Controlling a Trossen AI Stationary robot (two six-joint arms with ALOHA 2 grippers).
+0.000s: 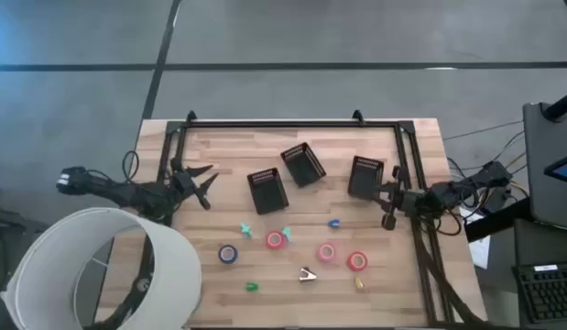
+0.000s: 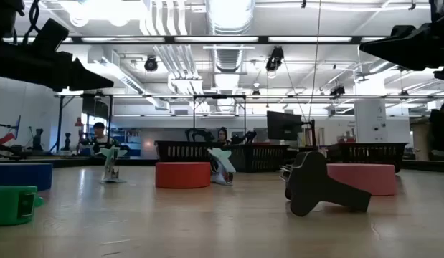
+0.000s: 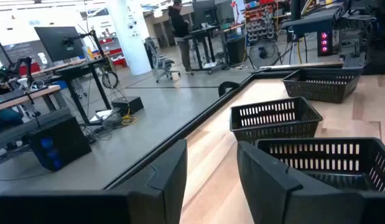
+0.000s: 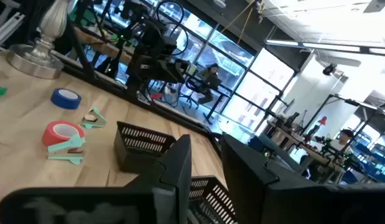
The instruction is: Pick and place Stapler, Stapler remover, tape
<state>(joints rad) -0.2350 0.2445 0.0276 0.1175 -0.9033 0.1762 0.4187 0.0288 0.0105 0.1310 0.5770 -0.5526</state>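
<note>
Four tape rolls lie flat on the near half of the table: blue (image 1: 228,254), red (image 1: 275,240), pink (image 1: 326,252) and a second red (image 1: 357,261). Two teal jawed tools (image 1: 246,229) (image 1: 285,232) lie by them. A small dark and silver tool (image 1: 307,274) rests nearer the near edge, showing black in the low view (image 2: 318,185). My left gripper (image 1: 202,183) hovers open at the table's left, facing the bins (image 3: 211,180). My right gripper (image 1: 390,209) hovers open at the right, beside the right bin (image 4: 208,168).
Three black mesh bins stand mid-table: left (image 1: 267,190), middle (image 1: 302,164), right (image 1: 365,176). Small solid pieces lie about: blue (image 1: 333,223), green (image 1: 252,287), yellow (image 1: 359,283). A white lampshade (image 1: 100,270) overhangs the near left corner. A black frame (image 1: 292,124) lines the far edge.
</note>
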